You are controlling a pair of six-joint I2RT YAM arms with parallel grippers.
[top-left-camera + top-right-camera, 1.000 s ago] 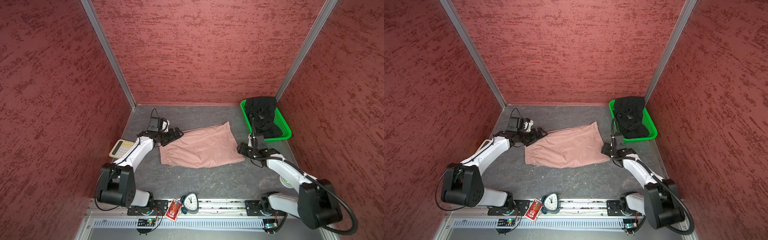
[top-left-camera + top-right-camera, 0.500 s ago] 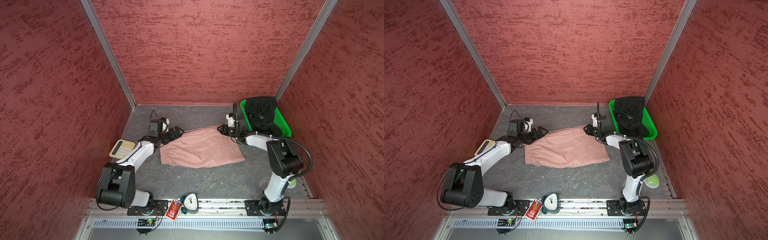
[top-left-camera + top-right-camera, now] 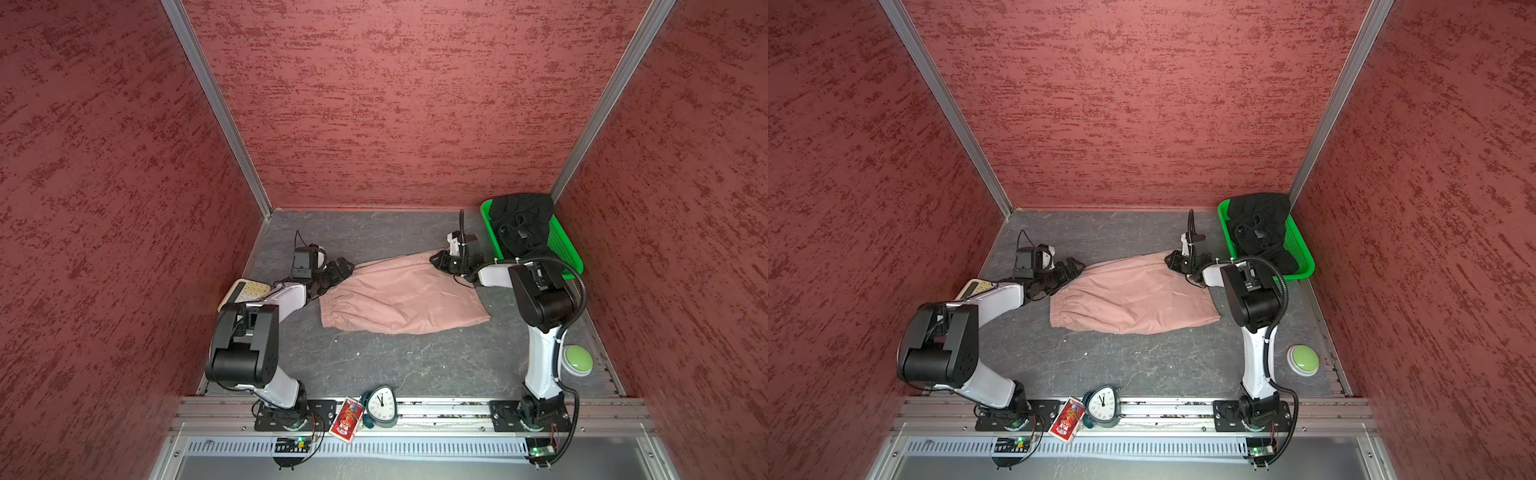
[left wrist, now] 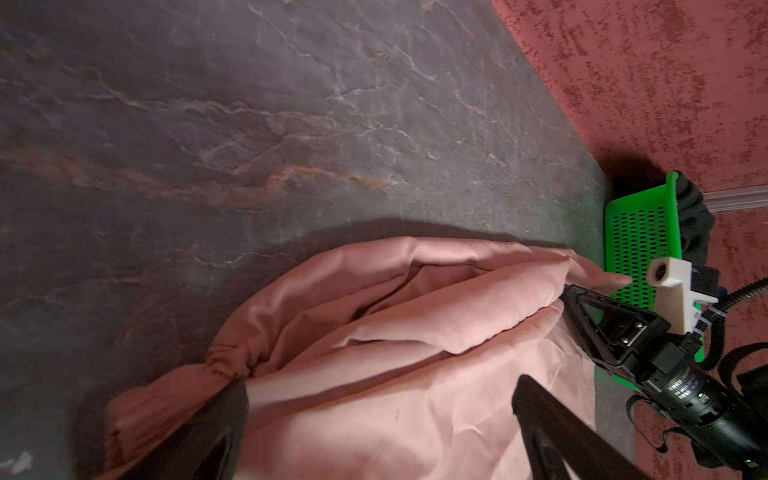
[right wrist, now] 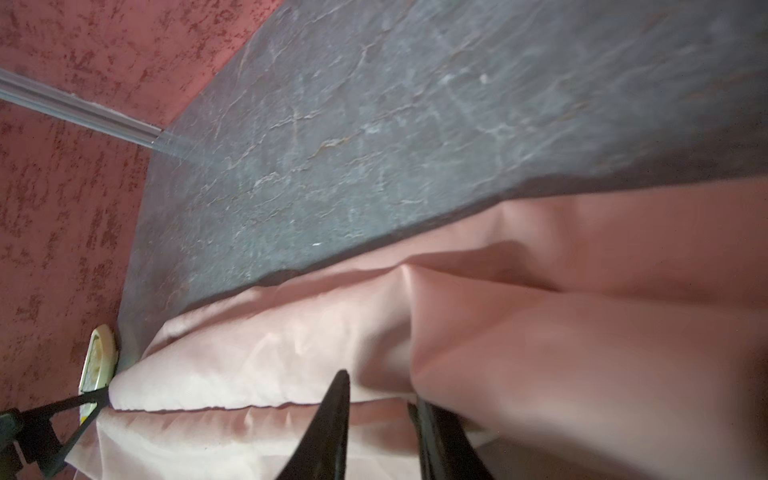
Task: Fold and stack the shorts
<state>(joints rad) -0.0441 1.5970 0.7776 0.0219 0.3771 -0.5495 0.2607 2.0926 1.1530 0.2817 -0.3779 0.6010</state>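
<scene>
Folding looks unfinished: pink shorts point(image 3: 399, 299) lie spread on the desk point(image 3: 374, 365). Left hand point(image 3: 347, 266), wide open, straddles their far waistband corner. Right hand point(image 3: 436, 258) has jaws partly closed around the far hem corner, grip unclear. Beyond, black shorts point(image 3: 521, 220) sit bunched in the basket point(image 3: 560, 243); nothing stacked.

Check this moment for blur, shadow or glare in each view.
In both top views: sharp, evenly lit, no glare; black shorts lose detail in the green basket. Left wrist view: pink shorts crisp, dark shadow along their edge. Right wrist view: cloth smeared, right hand out of focus.
</scene>
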